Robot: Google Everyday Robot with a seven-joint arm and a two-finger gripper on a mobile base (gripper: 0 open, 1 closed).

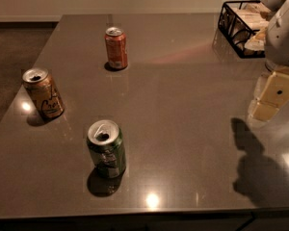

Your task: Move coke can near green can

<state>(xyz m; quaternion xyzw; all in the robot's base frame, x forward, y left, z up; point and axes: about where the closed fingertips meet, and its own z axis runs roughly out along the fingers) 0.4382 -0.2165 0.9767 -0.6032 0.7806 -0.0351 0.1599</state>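
**While the cream-coloured gripper (271, 96) is held at the right edge, the red-orange aluminium coke can (116, 48) is seen standing far to its left**

Most of the view is filled by a broad, glossy grey-brown table (183, 105), on which spots of light are reflected and a dark shadow (257, 170) is cast near the front right. At the right border a white, rounded robot arm (285, 30) is seen coming down from the top corner. Behind it, at the table's back right, a black wire basket (224, 20) is placed, filled with pale items that cannot be identified.

The gripper, made of blocky parts, is carried at the arm's lower end over the table's right side. Whether it is released or clenched cannot be told.

Three upright drink cans are spread over the left half of the table. The coke can, silver-topped, is found at the back left. It is well apart from the gripper, to its left and farther back, with bare table between them. A tan-gold aluminium can (43, 94) with dark script lettering is set near the left edge, in front and to the left of the coke can. The green can (106, 149), dark green aluminium with an opened silver top, is placed nearest the front, well apart from both the coke can and the gripper.
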